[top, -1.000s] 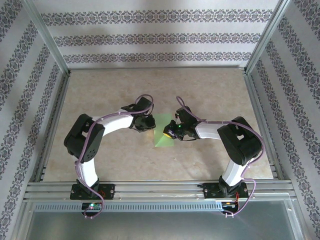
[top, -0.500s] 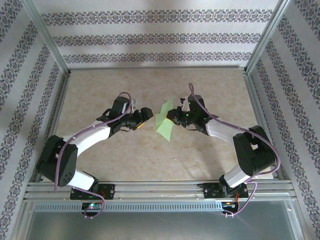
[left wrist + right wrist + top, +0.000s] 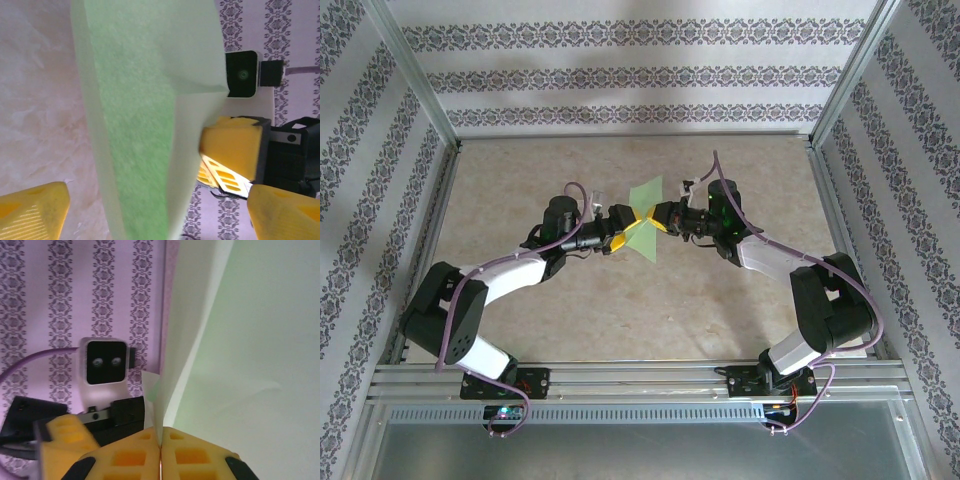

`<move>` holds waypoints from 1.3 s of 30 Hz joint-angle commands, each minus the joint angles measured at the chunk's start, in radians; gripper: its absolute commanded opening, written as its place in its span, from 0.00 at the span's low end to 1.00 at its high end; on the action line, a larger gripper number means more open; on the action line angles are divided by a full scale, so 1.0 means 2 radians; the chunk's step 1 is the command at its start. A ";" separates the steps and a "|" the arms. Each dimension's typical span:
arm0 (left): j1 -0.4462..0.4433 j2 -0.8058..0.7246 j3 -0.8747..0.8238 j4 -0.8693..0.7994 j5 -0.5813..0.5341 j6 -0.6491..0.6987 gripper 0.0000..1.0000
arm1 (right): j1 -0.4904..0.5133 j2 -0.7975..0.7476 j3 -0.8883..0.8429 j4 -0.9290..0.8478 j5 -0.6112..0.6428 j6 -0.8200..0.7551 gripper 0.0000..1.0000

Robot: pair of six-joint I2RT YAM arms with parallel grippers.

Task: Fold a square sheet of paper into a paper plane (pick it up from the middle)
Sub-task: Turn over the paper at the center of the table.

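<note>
Top external: I'm pinching the paper mid-air in my closed right gripper, left gripper gaping wide around it, risking a crumpled sheet if it's closing off-line.

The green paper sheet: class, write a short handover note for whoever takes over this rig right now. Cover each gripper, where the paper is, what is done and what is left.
Right gripper: shut on the sheet, pinching it about mid-sheet.
Left gripper: open, facing the right one, fingers either side of the sheet, not clamping.
Sheet: in the air above the table, roughly on edge, bent along a crease.
Done: sheet picked up.
Left: the plane folds; no dart shape yet.
</note>
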State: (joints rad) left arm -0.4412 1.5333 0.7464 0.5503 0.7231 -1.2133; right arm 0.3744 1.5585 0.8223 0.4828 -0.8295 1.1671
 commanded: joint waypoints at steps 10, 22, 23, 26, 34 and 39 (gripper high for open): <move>-0.003 0.023 0.000 0.095 0.024 -0.036 0.47 | -0.011 0.017 -0.015 0.052 -0.033 0.029 0.10; 0.004 0.024 0.004 0.052 0.016 -0.019 0.06 | -0.023 0.012 -0.021 0.023 -0.025 0.008 0.23; 0.004 0.023 0.005 0.041 0.014 -0.012 0.06 | -0.028 0.007 -0.023 0.012 -0.021 -0.001 0.27; 0.007 0.015 0.010 -0.001 0.009 0.015 0.04 | -0.048 -0.014 -0.030 -0.027 -0.003 -0.033 0.35; 0.009 -0.021 0.069 -0.243 -0.048 0.173 0.03 | -0.087 -0.092 -0.010 -0.221 0.106 -0.175 0.54; 0.008 -0.029 0.140 -0.417 -0.115 0.280 0.04 | -0.092 -0.136 0.007 -0.297 0.190 -0.242 0.69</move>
State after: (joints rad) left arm -0.4316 1.5082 0.9478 0.0132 0.5980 -0.8597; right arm 0.1982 1.3315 0.8009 0.0284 -0.5835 0.8204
